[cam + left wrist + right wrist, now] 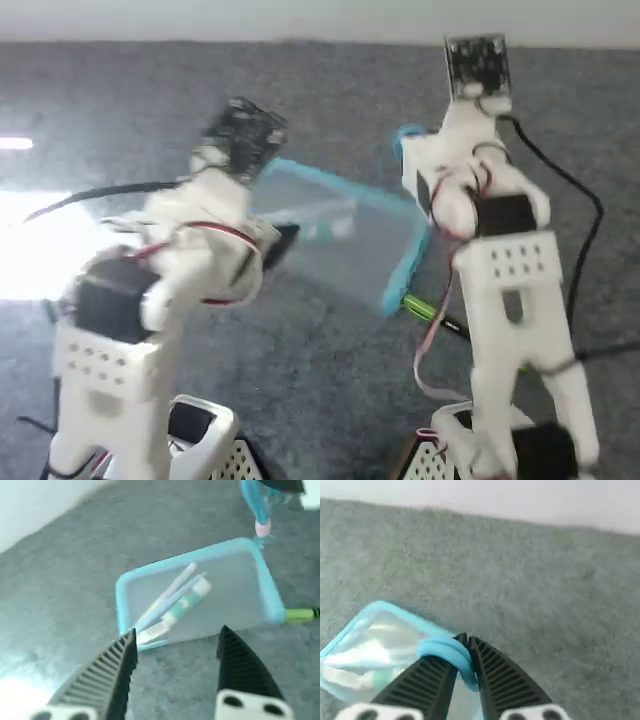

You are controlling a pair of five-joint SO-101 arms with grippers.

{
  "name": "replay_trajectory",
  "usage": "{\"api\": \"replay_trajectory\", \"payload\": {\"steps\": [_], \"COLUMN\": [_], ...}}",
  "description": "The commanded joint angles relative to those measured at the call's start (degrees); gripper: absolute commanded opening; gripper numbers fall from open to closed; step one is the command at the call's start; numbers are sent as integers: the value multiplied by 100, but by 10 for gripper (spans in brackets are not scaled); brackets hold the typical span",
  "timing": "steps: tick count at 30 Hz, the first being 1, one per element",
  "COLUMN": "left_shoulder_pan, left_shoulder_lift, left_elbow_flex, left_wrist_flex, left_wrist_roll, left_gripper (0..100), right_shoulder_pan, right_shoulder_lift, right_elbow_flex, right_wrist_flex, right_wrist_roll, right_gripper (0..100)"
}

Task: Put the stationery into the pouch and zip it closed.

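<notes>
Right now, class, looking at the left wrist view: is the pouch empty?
No, several pens lie inside the pouch, visible through its clear side.

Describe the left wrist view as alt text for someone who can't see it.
A clear, blue-edged pouch lies on a grey mat with several pens inside. The open left gripper hangs close to one edge of it, and a green pen lies beside one corner.
</notes>
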Motion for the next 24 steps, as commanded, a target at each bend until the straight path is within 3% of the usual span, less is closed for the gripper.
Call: {"api": "replay_trajectory", "payload": {"steps": [1, 6, 13, 16, 24], "left_shoulder_pan": [-519, -343, -141, -132, -123], "left_shoulder_lift": [-97, -97, -149, -176, -1284], "left_elbow_flex": [-523, 145, 2229, 2211, 2009], "left_wrist_flex": [-62, -18, -1565, -1477, -985], "left_wrist_roll": [-70, -220, 158, 334, 369], "left_gripper": [249, 249, 275, 318, 321], "right_shoulder_pan": [22, 31, -752, -963, -1552], "right_shoulder_lift": [778, 1332, 1508, 1895, 3143], "right_elbow_flex": [-1829, -3305, -4624, -5380, -7569], "right_wrist_flex": [778, 1596, 2325, 2686, 2677], "right_wrist_roll": [-299, -290, 273, 466, 844], "right_gripper": [6, 6, 6, 6, 6]}}
